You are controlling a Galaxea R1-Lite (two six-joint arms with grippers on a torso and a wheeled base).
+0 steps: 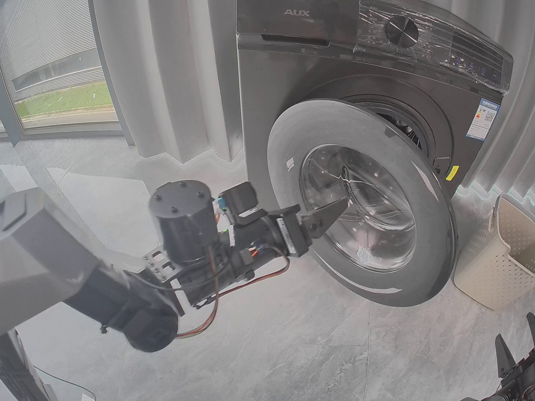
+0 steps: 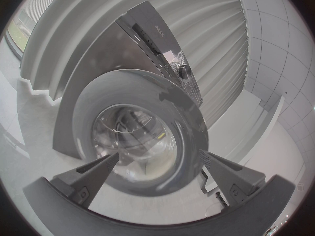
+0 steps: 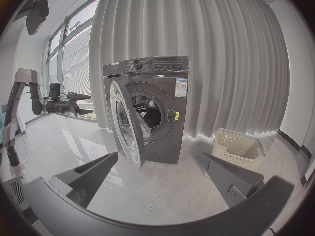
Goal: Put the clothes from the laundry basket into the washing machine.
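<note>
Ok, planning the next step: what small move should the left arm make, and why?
Probably ease the open left tool forward onto the door to push it shut: it faces the open door's outer side, and the laundry basket shows no clothes.

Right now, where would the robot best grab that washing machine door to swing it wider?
Likely the broad outer rim of the washing machine door, on its free side away from the hinge. The door stands swung out, so the open left gripper could come edge-on, one finger per face. The glass window gives nothing to pinch.

Grey left arm (image 1: 44,257) — black joints (image 1: 181,218) (red-brown cables (image 1: 245,287)).
</note>
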